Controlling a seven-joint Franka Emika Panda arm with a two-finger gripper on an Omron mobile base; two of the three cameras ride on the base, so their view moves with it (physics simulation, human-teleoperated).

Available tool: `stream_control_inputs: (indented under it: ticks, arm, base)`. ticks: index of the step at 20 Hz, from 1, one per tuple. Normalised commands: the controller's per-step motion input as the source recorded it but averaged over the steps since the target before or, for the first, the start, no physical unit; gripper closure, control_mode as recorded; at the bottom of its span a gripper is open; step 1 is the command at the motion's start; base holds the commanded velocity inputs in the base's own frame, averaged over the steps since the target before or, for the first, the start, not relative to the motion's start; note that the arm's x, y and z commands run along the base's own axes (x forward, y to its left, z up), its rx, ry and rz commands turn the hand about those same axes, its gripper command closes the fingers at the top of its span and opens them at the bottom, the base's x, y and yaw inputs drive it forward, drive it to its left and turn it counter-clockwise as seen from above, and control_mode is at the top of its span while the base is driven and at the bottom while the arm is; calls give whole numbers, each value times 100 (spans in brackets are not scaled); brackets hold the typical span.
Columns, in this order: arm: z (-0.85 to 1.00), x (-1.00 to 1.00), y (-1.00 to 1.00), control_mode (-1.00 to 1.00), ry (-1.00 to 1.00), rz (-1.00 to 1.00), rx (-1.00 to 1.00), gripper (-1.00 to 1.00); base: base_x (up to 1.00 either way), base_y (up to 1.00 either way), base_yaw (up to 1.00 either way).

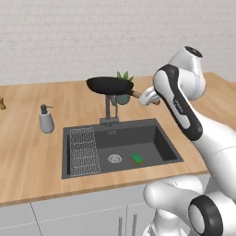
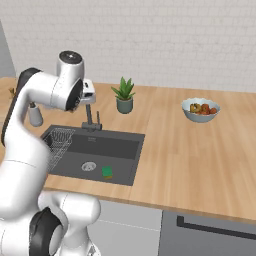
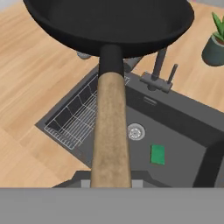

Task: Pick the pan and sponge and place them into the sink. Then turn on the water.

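Note:
The black pan (image 1: 109,85) hangs in the air above the faucet (image 1: 109,110), level, with its wooden handle (image 3: 110,131) running back to my gripper (image 1: 148,97). My gripper (image 3: 110,181) is shut on the handle's end; the handle hides its fingertips. Below lies the dark grey sink (image 1: 154,140), its drain (image 3: 135,131) and wire rack (image 3: 74,118). The green sponge (image 1: 137,159) lies flat on the sink floor right of the drain, and shows as the sponge (image 3: 158,154) and the sponge (image 2: 107,172) in the other views. No water stream is in view at the faucet (image 3: 159,74).
A grey soap dispenser (image 1: 46,119) stands on the wooden counter left of the sink. A potted plant (image 2: 123,97) sits behind the faucet, close to the pan's far rim. A bowl of fruit (image 2: 200,110) rests further right on the counter.

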Motion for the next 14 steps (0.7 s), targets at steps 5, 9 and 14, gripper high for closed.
stream_control_inputs:
  ticks: [5,9,14]
  arm:
    - [0,13,-93,-100,-9,0,-1,100]
    - [-15,43,-54,-100,0,0,-14,100]
    - [-21,45,-54,-100,0,0,-12,100]
  base:
    - [0,0,0]
    - [0,0,0]
    - [0,0,0]
